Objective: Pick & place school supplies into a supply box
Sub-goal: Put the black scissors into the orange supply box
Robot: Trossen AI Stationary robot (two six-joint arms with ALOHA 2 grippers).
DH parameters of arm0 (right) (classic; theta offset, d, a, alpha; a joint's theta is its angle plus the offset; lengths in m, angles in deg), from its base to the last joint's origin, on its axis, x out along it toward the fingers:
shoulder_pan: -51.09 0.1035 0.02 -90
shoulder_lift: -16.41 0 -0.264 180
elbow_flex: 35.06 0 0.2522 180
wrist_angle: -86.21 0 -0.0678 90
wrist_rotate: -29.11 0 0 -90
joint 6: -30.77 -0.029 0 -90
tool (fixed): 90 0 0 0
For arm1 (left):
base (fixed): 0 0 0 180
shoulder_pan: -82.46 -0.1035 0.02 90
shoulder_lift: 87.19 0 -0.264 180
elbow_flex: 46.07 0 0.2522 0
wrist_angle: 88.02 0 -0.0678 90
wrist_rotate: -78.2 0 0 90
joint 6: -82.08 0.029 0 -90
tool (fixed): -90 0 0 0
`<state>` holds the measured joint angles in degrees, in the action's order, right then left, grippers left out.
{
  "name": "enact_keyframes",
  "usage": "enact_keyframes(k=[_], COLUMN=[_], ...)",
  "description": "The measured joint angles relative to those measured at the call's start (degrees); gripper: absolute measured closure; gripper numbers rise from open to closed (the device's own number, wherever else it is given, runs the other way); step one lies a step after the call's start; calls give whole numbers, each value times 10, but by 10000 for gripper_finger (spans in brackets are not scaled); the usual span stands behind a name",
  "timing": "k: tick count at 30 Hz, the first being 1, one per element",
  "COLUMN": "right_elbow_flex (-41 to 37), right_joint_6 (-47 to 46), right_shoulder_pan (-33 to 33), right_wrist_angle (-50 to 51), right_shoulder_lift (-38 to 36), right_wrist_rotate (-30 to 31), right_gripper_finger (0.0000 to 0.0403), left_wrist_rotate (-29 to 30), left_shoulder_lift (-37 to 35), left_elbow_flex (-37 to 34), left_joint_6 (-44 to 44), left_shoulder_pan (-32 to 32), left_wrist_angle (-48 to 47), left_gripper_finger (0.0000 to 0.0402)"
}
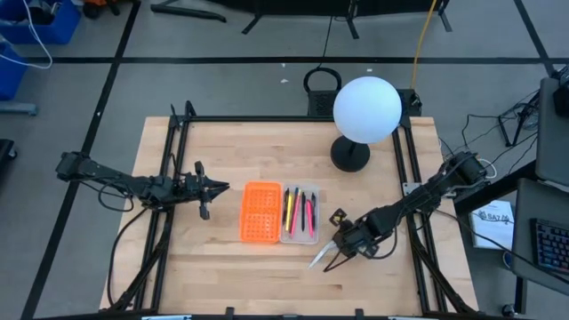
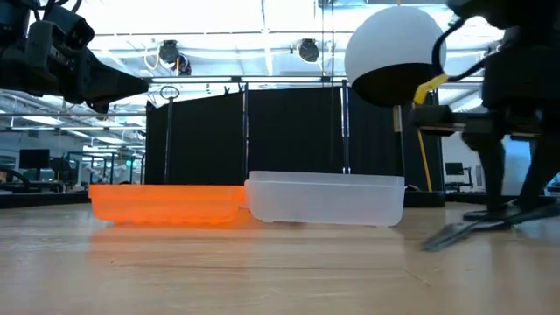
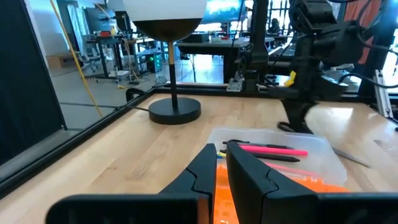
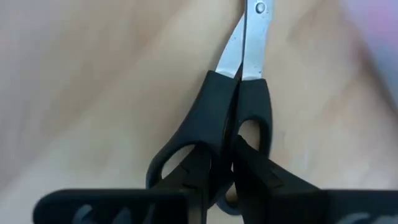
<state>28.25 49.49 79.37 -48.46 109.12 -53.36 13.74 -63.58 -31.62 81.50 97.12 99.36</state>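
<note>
The wooden table [image 1: 222,258] takes up most of the overhead shot, with a white globe lamp [image 1: 366,109] at about 1 o'clock from the middle. Dead centre sits the supply box [image 1: 300,238], its clear half already holding pink, yellow and dark pens [image 1: 299,211], with the orange lid [image 1: 260,212] lying flat at its 9 o'clock side. The scissors [image 1: 324,255] are the one thing not in yet: they're flat on the wood just off the box's 4 o'clock corner, long axis running diagonally, blades at 7 o'clock and handles at 1 o'clock. The right gripper [image 1: 351,244] is down on the handle end, fingers pinched narrow around the black handle loops, so I'd call that a grip. From there the clear tray lies around 10 o'clock, a short hop. The left gripper [image 1: 206,188] hangs well off at the lid's 9 o'clock, fingers nearly together and empty. The low view only gives a dark sliver of the scissors, and I can't tell whether they're off the table yet.
</note>
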Motion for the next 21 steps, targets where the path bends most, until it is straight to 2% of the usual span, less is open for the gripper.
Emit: enact_keyframes(k=[4,7,12,16,21], right_elbow_flex=[-1,-1,46,105,173], right_joint_6=[-25,-8,19,97,251], right_shoulder_pan=[17,30,24,7,-26], right_wrist_angle=[45,101,220,259,222], right_shoulder_lift=[-43,-72,-95,-96,-97], right_wrist_rotate=[-20,-12,82,154,197], right_gripper_finger=[373,384,384,384,385], left_wrist_rotate=[0,0,-1,-1,-1], left_shoulder_lift=[0,0,0,0,0], left_elbow_flex=[0,0,0,0,0], left_joint_6=[0,0,-7,-9,-8], left_shoulder_pan=[0,0,0,0,0], left_wrist_angle=[-1,-1,-1,-1,-2], left_gripper_finger=[355,355,355,355,355])
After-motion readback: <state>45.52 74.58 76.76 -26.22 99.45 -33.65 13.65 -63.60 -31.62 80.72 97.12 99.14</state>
